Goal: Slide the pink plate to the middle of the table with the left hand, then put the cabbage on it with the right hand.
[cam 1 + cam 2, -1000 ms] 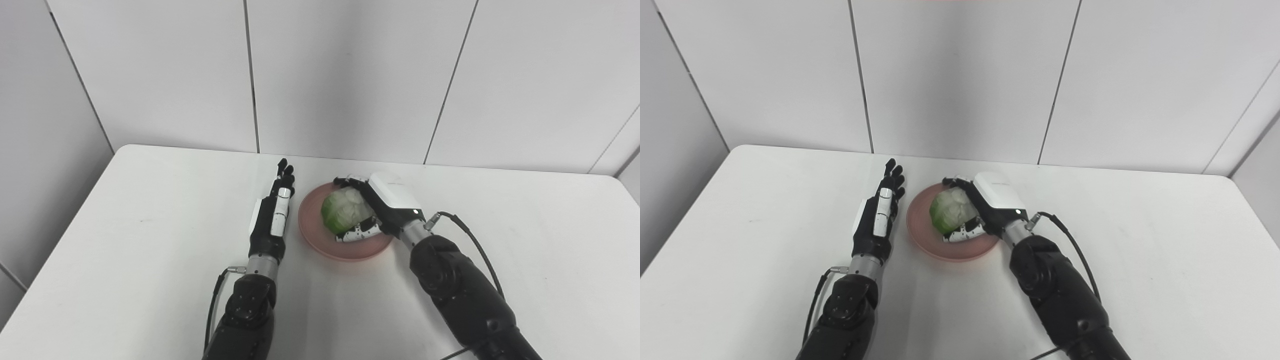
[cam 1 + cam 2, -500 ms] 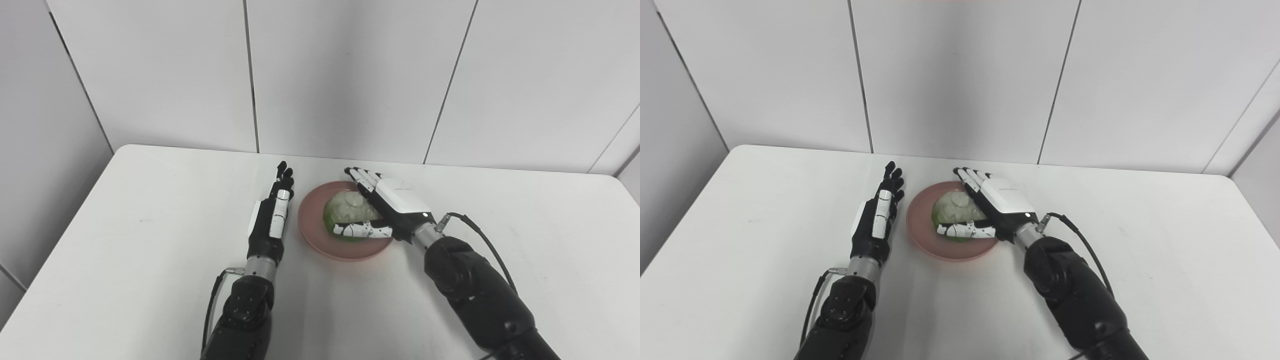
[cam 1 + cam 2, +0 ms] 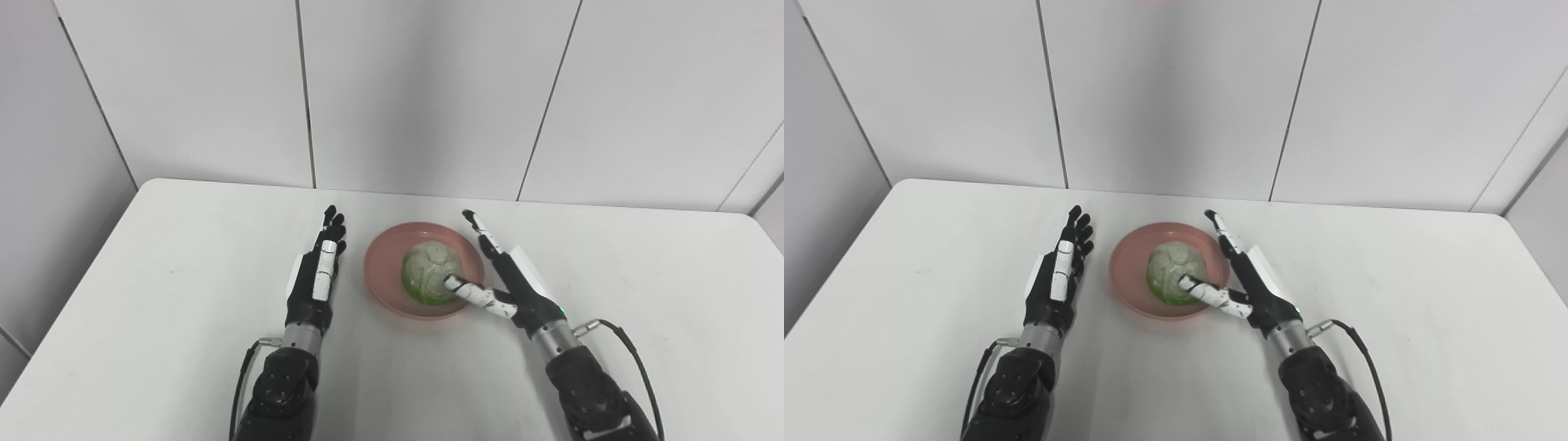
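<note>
Sitting pale-green, leafy: cabbage (image 3: 430, 274) on pink plate (image 3: 383, 283).

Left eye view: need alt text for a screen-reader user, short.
A green cabbage sits on a pink plate near the middle of a white table. The right hand is open beside the plate, thumb reaching toward the cabbage. The left hand rests open, fingers straight, left of the plate.
</note>
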You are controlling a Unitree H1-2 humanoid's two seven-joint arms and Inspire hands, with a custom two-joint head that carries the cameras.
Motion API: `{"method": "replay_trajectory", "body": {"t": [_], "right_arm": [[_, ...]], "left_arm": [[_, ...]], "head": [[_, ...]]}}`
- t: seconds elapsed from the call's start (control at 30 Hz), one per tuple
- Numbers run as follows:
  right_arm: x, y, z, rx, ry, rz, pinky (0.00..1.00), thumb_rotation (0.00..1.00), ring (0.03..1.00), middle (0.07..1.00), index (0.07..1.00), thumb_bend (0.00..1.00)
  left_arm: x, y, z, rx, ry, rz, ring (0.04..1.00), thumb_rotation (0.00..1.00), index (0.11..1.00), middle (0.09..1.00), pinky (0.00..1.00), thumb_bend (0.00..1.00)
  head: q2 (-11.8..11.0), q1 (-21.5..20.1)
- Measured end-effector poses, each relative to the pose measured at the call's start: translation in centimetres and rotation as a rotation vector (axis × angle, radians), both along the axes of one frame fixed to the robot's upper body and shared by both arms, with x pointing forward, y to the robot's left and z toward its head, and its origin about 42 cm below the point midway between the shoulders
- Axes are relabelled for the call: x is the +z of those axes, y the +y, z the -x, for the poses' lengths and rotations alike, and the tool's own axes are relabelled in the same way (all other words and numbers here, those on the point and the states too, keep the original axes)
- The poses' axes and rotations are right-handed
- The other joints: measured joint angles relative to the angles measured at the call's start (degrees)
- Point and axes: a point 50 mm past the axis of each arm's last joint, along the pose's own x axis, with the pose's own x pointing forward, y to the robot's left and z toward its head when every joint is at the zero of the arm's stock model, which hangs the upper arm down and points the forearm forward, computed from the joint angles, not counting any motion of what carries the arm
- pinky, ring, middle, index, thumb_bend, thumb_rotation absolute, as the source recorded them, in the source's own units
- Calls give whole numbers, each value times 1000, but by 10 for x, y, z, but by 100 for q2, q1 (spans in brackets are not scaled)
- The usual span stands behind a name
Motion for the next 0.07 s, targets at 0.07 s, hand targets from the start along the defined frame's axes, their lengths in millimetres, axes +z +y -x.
{"method": "replay_trajectory", "body": {"t": [0.07], "right_arm": [[3,-4,-1,-45,-6,-94,1000,937,1000,1000,1000,839]], "left_arm": [[2,1,2,-4,-10,2,1000,1000,1000,1000,1000,748]], "head": [[18,-26]]}}
